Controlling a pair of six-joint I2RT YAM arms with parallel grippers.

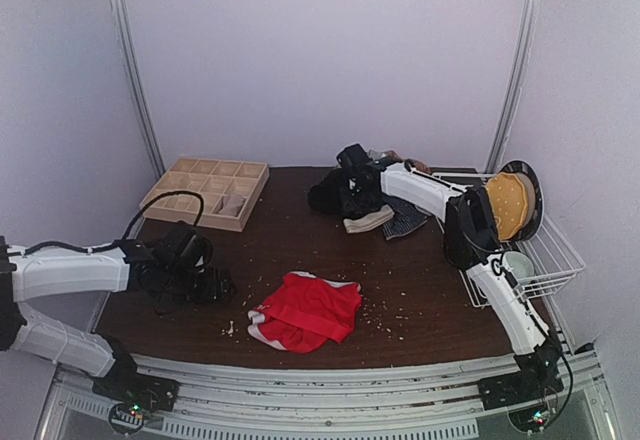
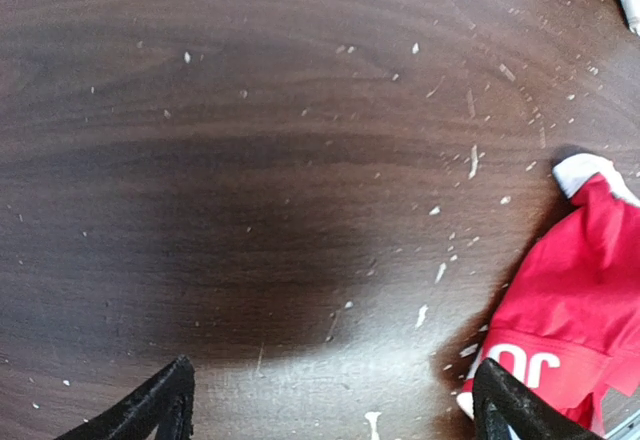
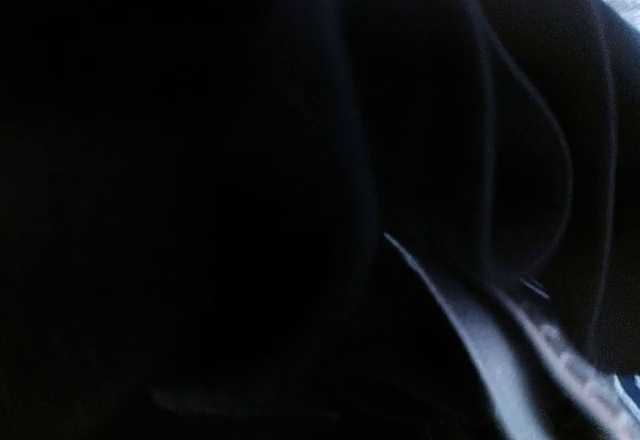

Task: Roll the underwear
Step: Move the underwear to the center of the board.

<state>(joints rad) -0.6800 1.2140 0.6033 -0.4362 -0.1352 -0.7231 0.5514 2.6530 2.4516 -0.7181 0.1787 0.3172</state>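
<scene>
My left hand hung wide open over the table, holding nothing; the red briefs lay crumpled just to its right; my right hand was down in the dark pile of underwear at the back — open or closed, I could not tell.

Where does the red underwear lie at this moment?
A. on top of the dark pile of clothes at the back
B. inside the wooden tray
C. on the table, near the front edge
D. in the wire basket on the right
C: the red underwear lies on the brown table near its front edge, well apart from the wooden tray and the wire basket.
</scene>
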